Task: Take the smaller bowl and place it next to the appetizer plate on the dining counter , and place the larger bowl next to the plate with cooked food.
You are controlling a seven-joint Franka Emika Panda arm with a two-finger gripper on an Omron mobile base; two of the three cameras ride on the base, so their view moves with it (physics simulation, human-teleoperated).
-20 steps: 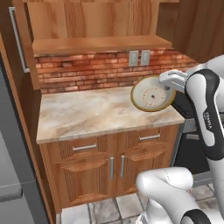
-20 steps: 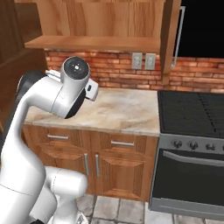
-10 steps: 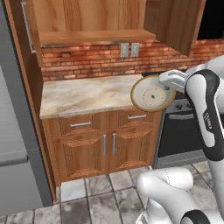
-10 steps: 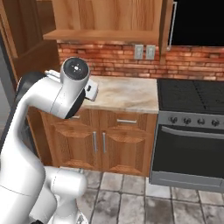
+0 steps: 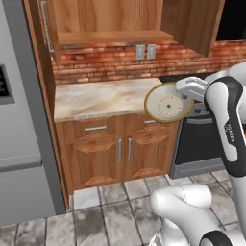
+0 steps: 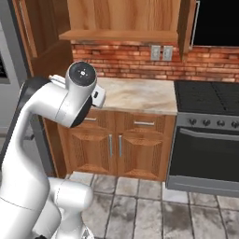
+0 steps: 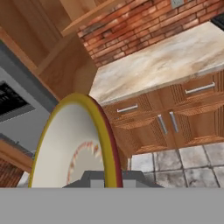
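My gripper (image 5: 181, 97) is shut on the rim of the larger bowl (image 5: 166, 103), a round olive-beige bowl with a yellowish rim. The bowl is held on edge in mid-air, its pale inside turned toward the left base camera, in front of the seam between cabinet and stove. In the hand view the bowl (image 7: 72, 146) rises edge-on right before the camera, pale inside and yellow along the rim. The smaller bowl, the appetizer plate, the plate with cooked food and the dining counter are out of view.
A narrow marbled counter (image 5: 98, 98) tops wooden cabinet doors (image 5: 110, 151) against a brick wall. A dark stove (image 6: 210, 135) stands to its right and a grey fridge (image 5: 19, 125) to its left. A wooden shelf (image 6: 121, 35) hangs above. Tiled floor (image 6: 154, 200) lies in front.
The whole scene has shifted: the base has backed away from the cabinets, bringing the fridge and more floor into view. The bowl stays in the shut gripper, held the same way.
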